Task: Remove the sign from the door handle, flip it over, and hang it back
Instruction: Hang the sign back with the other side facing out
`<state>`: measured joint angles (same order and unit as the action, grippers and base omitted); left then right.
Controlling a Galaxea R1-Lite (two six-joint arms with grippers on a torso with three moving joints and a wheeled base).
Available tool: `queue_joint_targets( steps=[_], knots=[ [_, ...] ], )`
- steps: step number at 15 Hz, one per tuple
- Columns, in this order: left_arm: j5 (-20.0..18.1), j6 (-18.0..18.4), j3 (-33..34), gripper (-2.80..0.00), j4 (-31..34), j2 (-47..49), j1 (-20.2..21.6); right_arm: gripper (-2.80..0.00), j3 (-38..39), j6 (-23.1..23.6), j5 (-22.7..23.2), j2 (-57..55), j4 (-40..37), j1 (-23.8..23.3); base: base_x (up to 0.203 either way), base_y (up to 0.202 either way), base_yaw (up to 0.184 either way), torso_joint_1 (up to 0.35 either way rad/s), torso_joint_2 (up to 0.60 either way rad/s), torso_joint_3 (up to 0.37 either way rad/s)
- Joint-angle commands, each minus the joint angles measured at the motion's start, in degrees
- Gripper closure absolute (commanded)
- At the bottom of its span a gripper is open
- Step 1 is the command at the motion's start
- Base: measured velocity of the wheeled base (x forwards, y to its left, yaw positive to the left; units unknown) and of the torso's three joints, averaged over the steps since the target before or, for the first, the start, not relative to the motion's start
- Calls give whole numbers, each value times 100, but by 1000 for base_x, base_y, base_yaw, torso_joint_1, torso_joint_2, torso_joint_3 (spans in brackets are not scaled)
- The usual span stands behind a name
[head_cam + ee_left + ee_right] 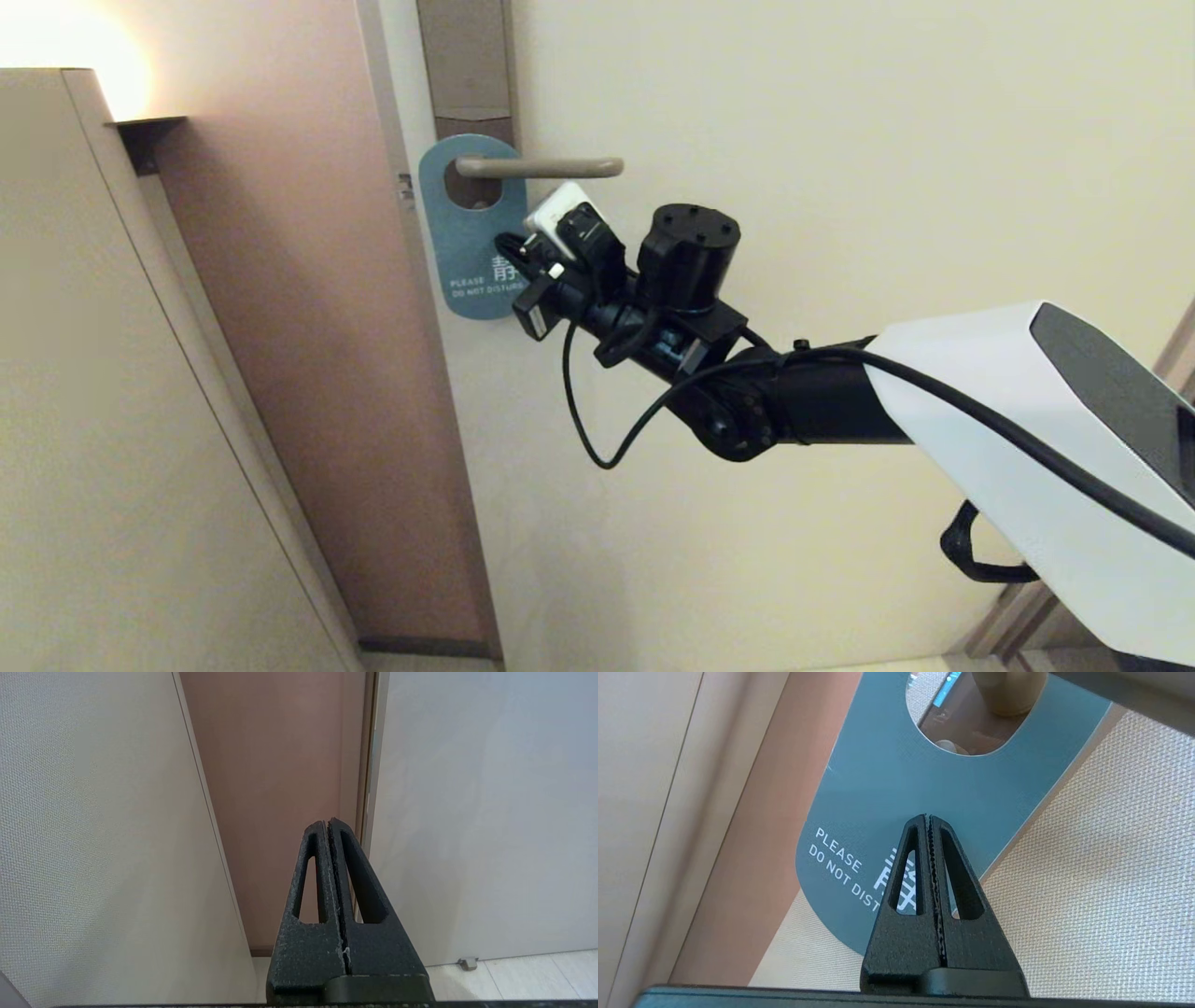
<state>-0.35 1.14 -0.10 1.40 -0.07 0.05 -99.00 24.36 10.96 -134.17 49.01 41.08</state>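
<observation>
Jaws Shut, Sign on the Handle

Jaws of the parked left gripper (pixel 329 823) were pressed together. The sign (pixel 464 245) hung blue-side-out on the door handle (pixel 541 167). The right gripper (pixel 928 817), jaws pinched together and empty, faced it.

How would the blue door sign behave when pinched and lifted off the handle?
The sign looks thin and flat, so probably light and slightly bendy. Its smooth face may slip between fingers. Hanging loosely by its hole on the handle, it will likely swing when nudged.
</observation>
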Motion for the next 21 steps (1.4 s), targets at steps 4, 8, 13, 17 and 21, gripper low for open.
queue_joint_targets(
  steps=[4, 8, 13, 17, 21],
  knots=[
    [0, 1, 1, 0, 0, 7, 4, 0, 237, 16, 11, 212, 30, -48, 0, 0, 0, 0, 0, 0],
    [0, 1, 1, 0, 0, 7, 4, 0, 538, 17, 5, 437, 21, -189, 0, 0, 0, 0, 0, 0],
    [0, 1, 1, 0, 0, 7, 4, 0, 849, 16, 28, 694, 22, -367, 0, 0, 0, 0, 0, 0],
    [0, 1, 1, 0, 0, 7, 4, 0, 1237, 16, 38, 872, 21, -542, 0, 0, 0, 0, 0, 0],
    [8, 1, 1, 0, 0, 7, 4, 0, 1804, 16, 31, 1018, 21, -822, 0, 0, 0, 0, 0, 0]
  ],
)
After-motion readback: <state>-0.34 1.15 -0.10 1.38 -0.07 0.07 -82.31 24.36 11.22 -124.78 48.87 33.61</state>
